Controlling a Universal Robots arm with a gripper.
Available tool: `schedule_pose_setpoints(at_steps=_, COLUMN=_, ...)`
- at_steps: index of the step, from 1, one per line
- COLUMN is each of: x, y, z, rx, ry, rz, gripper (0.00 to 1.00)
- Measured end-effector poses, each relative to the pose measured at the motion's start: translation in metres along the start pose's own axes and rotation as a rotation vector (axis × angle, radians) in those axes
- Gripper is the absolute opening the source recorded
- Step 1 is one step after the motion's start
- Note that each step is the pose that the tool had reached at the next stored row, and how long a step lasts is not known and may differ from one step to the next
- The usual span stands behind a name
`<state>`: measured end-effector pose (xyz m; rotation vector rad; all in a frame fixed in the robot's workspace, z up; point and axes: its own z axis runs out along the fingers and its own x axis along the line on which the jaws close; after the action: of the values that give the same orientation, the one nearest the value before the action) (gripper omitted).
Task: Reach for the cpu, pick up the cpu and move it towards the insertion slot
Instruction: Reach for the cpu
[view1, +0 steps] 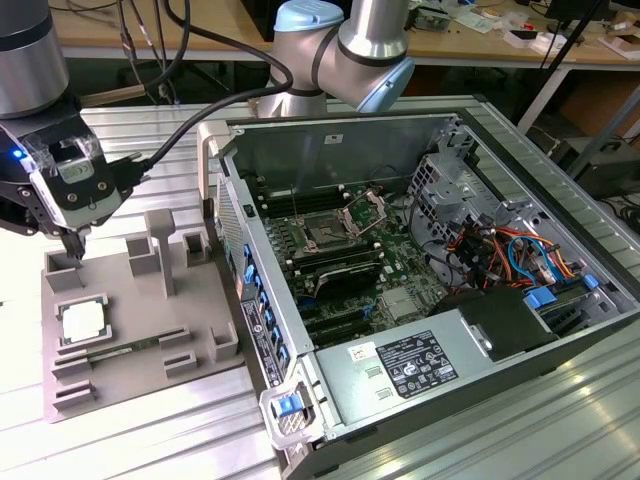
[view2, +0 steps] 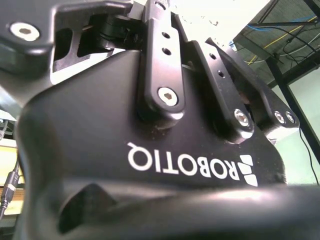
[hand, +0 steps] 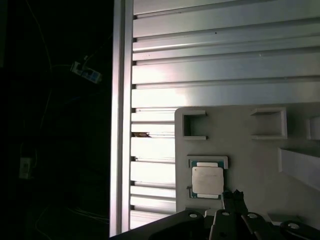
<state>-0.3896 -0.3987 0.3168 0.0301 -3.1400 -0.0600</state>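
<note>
The gripper (view1: 72, 243) carries print of its own: in the second wrist view a white wordmark (view2: 190, 167) in bold capitals, with a small striped emblem beside it, stands on the black housing (view2: 90, 150) and appears upside down. In the exterior view, well apart from the gripper, beyond the grey tray (view1: 110, 280) and inside the computer case (view1: 330, 140), the power supply (view1: 380, 400) bears a small white sticker (view1: 363, 352). Just beside the sticker is a larger black-and-white label (view1: 416, 364). The print on both is too fine to read.
</note>
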Motion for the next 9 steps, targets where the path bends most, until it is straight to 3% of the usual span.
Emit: schedule_pose_setpoints(at_steps=9, x=0.0, y=-0.0001, z=0.0028, rx=0.0, ry=0.0, rz=0.0, gripper=0.11)
